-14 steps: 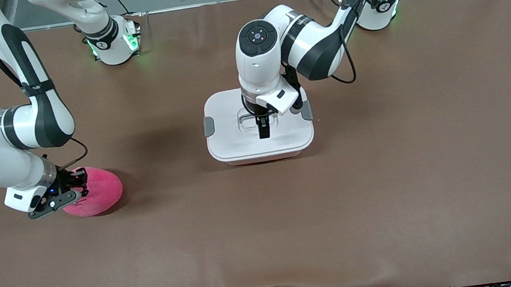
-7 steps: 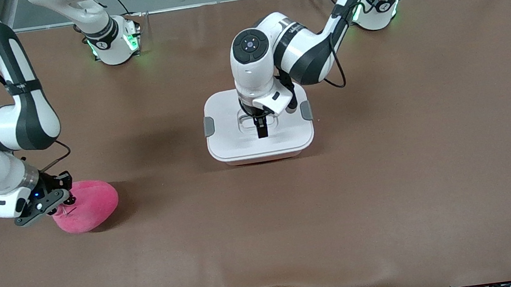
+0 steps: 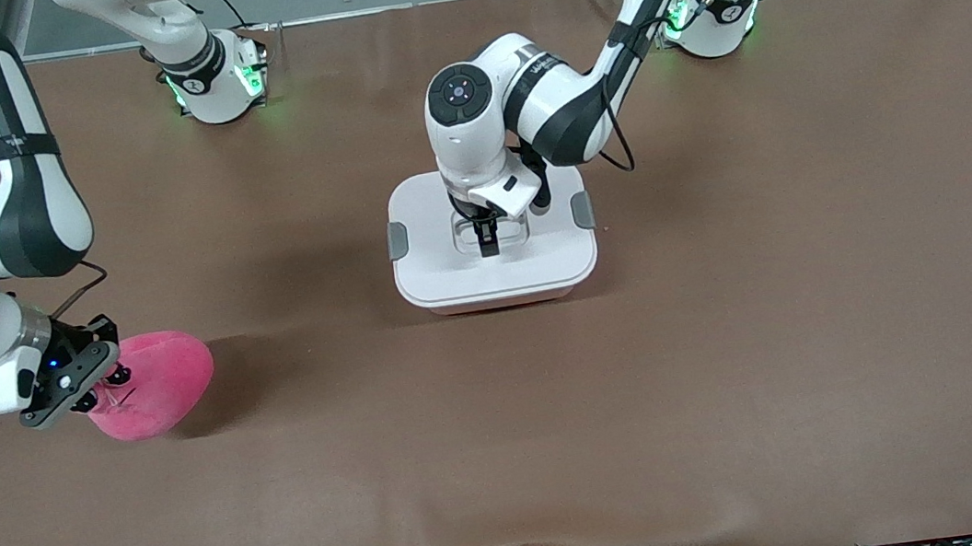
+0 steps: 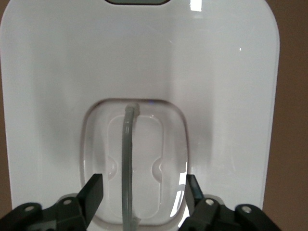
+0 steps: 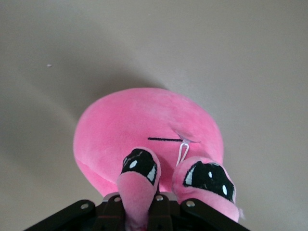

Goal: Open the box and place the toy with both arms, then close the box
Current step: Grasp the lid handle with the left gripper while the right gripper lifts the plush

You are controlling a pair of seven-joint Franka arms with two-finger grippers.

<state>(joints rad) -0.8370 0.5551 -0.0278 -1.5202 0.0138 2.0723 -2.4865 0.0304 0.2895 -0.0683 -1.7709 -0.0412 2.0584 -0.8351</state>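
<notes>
Box: translucent pink tub [image 3: 500, 294], white lid [image 3: 447, 259] on, mid-table | left gripper [image 3: 489, 243] spread astride lid handle [image 4: 128, 163] | right gripper [image 3: 88, 389] clamped on pink plush toy [image 3: 152, 384], lifted | 0 of 3 steps done.

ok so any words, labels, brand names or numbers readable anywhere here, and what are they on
None can be read.
Small dark lettering on the left arm's white forearm: too small to read.
Round markings on the white arm bases: too small to read.
White plastic lid of the translucent pink box: no text, in the front or left wrist view.
Bright pink plush toy: only stitched eyes and mouth, no lettering.
Brown table: no text.
</notes>
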